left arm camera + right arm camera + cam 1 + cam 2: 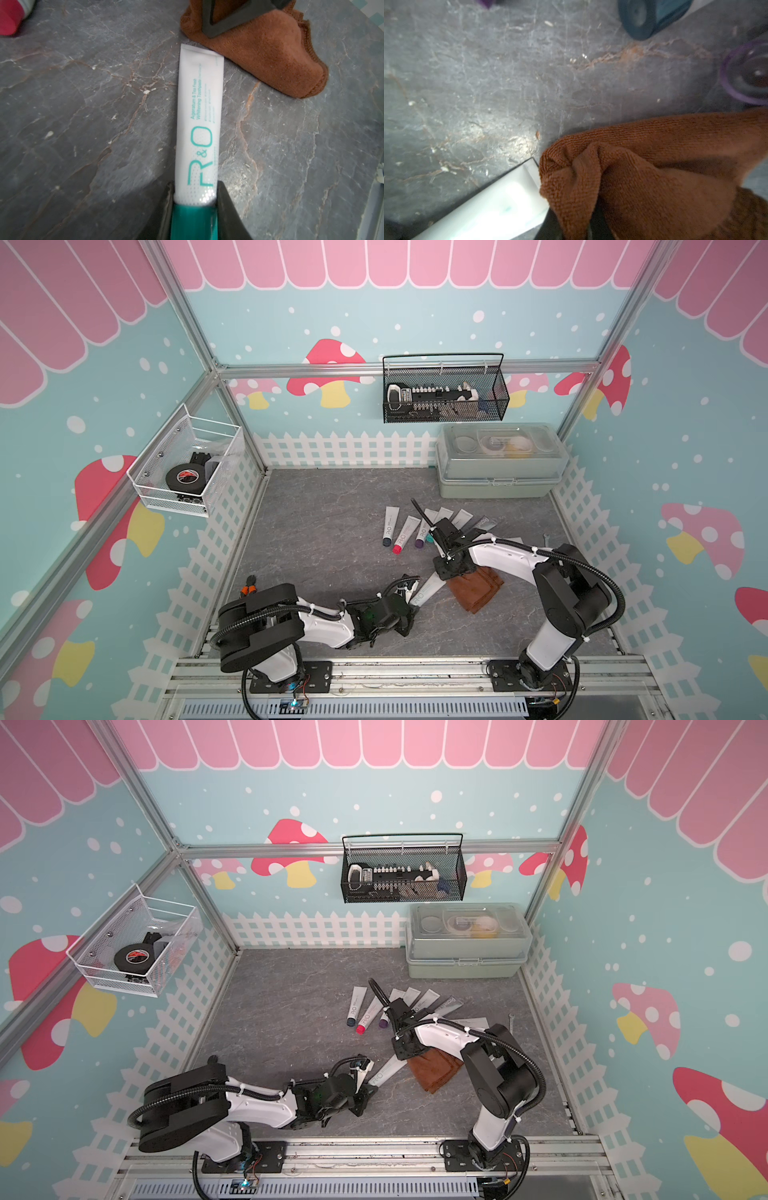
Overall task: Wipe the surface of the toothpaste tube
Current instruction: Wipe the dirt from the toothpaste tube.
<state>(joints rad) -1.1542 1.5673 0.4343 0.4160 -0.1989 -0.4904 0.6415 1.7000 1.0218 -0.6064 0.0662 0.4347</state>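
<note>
Beneath cloth [654, 166], right pincer [452, 571] tips unseen

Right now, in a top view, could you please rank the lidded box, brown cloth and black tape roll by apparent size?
1. Lidded box.
2. Brown cloth, partly under the right gripper.
3. Black tape roll, close behind; its raised basket is nearer the camera, so that gap is unsure.

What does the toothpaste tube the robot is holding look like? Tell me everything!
The toothpaste tube is white, soft-looking plastic with teal "R&O" letters and a teal cap. It stretches flat across the grey table. The left end effector is shut on its cap end. Its flat crimped end touches the brown cloth.
</note>
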